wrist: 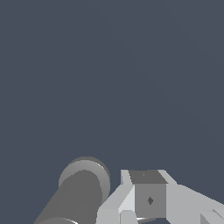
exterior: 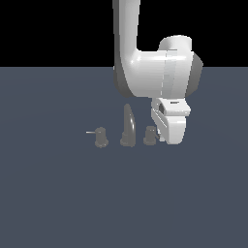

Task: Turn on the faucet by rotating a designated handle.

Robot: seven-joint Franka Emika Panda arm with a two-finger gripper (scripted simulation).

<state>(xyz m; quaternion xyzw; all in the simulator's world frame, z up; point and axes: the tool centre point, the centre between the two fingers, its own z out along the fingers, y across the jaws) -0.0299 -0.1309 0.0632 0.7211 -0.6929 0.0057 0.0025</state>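
**Pincer down beside right-hand knob, contact unconfirmed**

Floor in the near part of the scene is bare. Further back stands the faucet (exterior: pixel 127 131) in a row: twin knob (exterior: pixel 100 137) on the exterior view's left with its rod jutting left, tall curved spout (exterior: pixel 128 125) in the middle, and the handle (exterior: pixel 150 135) on the exterior view's right. My gripper (exterior: pixel 169 130) is lowered just beside that handle on its right side, close enough that the handle's rod is hidden behind my hand. Touching or merely adjacent: cannot tell.

Wrist view: a grey cylinder, probably the handle (wrist: pixel 81 190), sits next to my fingers (wrist: pixel 146 197). How wide my pincer stands cannot be read from either view; nothing visibly held.

Judgement on the step: I am positioned to push the rod round. To do it well, I should bear on the rod away from the knob's axis, sweep along an arc about the knob rather than a straight line, and stay low so the rod does not slip under me. Risk: glancing off the knob body instead of catching the rod.

My arm (exterior: pixel 145 63) rises behind, furthest off.
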